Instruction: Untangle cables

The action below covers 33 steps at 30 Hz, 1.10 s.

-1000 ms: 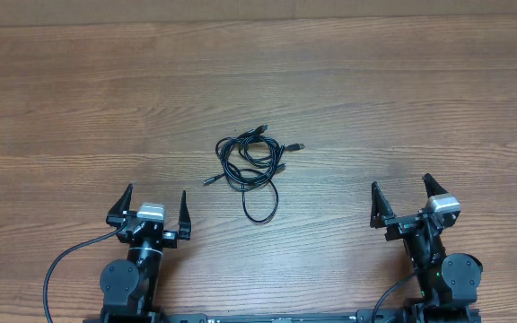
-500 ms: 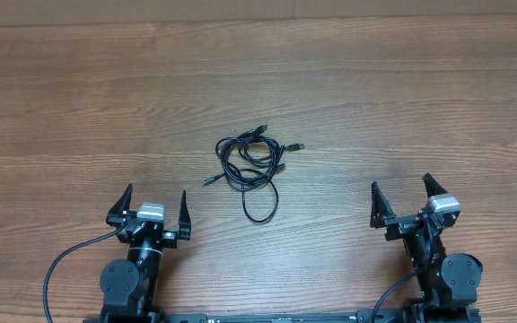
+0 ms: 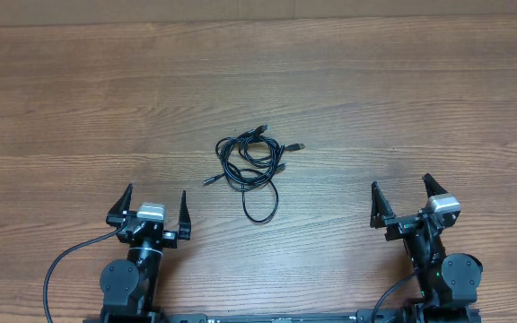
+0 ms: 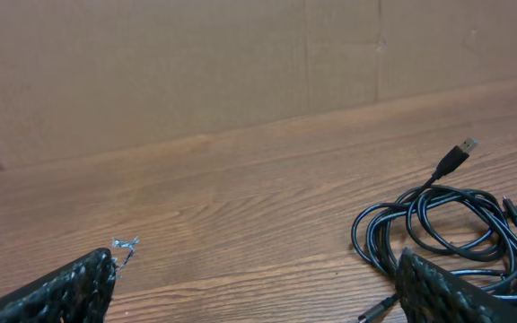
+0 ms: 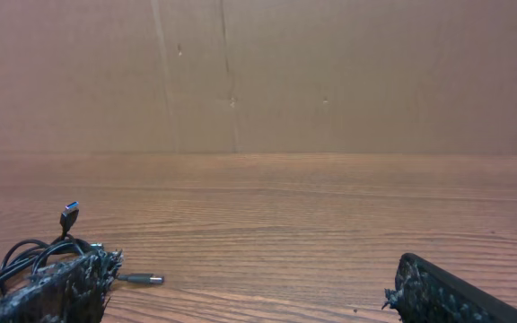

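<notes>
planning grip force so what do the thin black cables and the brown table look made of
Thin black tangled cables: likely plastic or rubber jacket, smooth, slightly shiny, bending in soft loops; plug tips look metallic. Brown wood-grain table: wood or wood-look laminate, matte, with long grain lines; the look leaves that open.

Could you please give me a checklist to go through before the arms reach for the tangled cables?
1. Left gripper open and empty: ok.
2. Right gripper open and empty: ok.
3. Cables lying on the table, apart from both grippers: ok.
4. They lie between the two grippers and ahead of them: ok.
5. A free USB plug sticks out of the tangle: ok.
6. Which cord crosses over which: cannot tell.
</notes>
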{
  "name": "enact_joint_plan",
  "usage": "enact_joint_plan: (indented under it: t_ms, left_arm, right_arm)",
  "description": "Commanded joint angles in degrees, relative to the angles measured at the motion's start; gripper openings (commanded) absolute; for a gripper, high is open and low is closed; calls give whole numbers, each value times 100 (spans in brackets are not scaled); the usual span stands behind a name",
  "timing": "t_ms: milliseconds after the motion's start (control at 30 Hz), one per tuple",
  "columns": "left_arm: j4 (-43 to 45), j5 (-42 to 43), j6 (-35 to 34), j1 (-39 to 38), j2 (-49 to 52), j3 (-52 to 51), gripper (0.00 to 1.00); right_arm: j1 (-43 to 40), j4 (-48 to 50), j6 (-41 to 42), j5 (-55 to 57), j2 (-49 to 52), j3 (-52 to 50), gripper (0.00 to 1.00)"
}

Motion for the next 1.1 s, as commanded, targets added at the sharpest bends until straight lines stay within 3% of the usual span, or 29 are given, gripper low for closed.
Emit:
enact_joint_plan:
  t_ms: [0, 800, 1067]
  left_arm:
    - [-13, -17, -15, -15, -61, -22, 100]
    - [-17, -17, -474, -15, 129, -11, 100]
    - [-385, -17, -538, -15, 157, 247, 99]
  right_arm:
    - [33, 11, -42, 15, -57, -61, 100]
    - [33, 11, -42, 15, -57, -61, 100]
    - [33, 11, -44, 15, -57, -61, 100]
